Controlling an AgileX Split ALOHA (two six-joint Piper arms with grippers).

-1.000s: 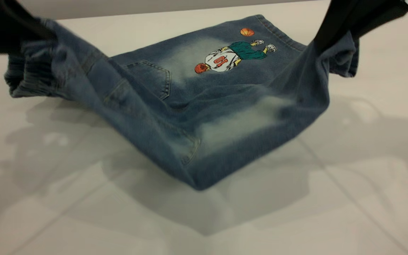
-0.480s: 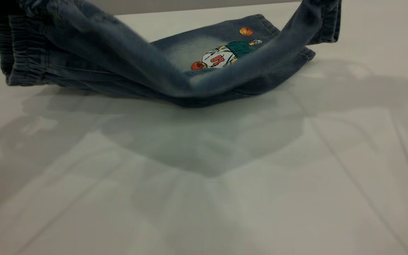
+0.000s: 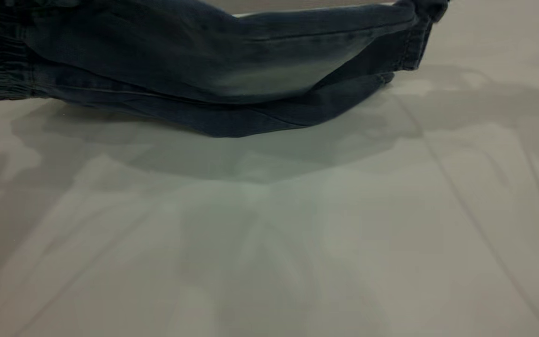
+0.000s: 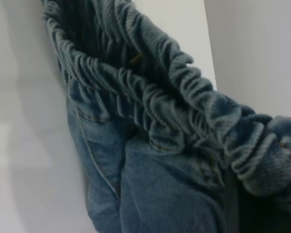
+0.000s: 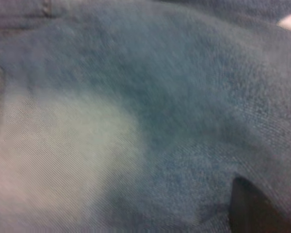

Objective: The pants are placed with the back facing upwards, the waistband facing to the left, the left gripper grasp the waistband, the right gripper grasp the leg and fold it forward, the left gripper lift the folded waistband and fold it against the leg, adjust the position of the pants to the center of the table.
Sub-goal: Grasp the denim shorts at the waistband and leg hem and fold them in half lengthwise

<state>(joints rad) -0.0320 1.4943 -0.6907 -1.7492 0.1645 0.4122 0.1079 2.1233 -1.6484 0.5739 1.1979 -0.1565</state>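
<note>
Pants (image 3: 213,70), short blue faded denim, across upper frame, doubled lengthwise over white table (image 3: 269,243) | ruffled elastic waistband (image 3: 3,70) upper left | I judge first fold nearly laid; second fold, centring left | neither claw's grip can I tell.

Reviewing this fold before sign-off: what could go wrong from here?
1. The pants' upper layer hangs lifted at both ends, the under leg lying on the table; releasing unevenly could leave a skewed fold.
2. The waistband is bunched, so it may land wrinkled.
3. Both grippers sit outside the exterior view, so grip security is unverifiable.
</note>
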